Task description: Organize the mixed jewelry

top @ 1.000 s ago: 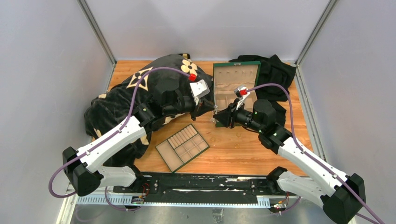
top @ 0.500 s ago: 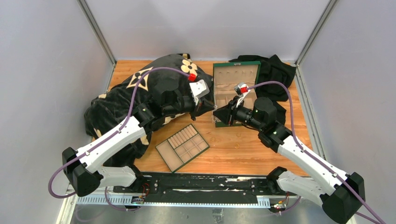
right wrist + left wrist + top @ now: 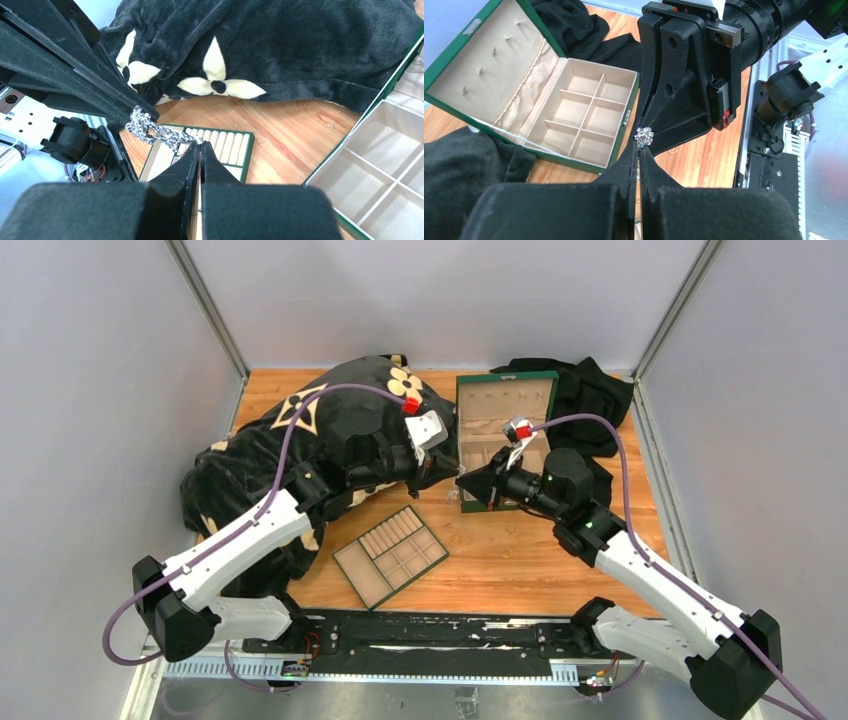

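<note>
Early stage: silvery chain cluster (image 3: 152,131) hangs mid-air by the jewelry box (image 3: 569,161) corner, with left gripper (image 3: 640,150) and right gripper (image 3: 200,147) both clamped on it. Gold ring (image 3: 508,552) lies loose on the table (image 3: 530,575); nothing looks sorted yet.

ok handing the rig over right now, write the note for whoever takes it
Left hand: shut, pinching one end of the silvery cluster.
Right hand: shut on the other end, so the piece hangs in the air between both hands, by the near corner of the green box.
Thin gold ring: loose on the wood, near side of the box.
Tray: flat on the table, left of the ring.
Done: nothing sorted that shows; the box compartments in view are empty.
Left: probably release one hand, place the cluster, then fetch the ring.
</note>
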{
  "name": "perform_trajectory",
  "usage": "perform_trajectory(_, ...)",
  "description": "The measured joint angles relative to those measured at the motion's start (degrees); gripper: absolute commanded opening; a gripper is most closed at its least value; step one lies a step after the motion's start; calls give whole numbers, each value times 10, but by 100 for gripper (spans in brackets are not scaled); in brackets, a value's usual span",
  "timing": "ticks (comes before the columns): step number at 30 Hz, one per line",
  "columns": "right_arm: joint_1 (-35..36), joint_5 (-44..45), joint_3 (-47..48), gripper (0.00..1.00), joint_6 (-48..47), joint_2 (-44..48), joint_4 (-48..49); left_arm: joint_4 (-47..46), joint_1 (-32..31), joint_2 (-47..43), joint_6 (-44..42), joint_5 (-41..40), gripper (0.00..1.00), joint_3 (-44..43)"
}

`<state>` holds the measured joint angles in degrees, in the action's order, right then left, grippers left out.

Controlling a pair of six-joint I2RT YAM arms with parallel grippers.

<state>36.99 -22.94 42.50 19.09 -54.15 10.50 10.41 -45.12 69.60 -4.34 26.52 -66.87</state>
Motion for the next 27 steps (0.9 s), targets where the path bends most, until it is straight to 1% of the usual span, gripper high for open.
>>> perform_trajectory(10,0,22,0,0,0,27,-42,0,0,0,-2,-15,0,1)
perform_trajectory(18,0,35,0,0,-1,62,-84,-1,4,-3,-6,-28,0,20)
perform_trajectory(27,0,41,1,0,0,83,-126,-21,4,2,14,-24,0,43)
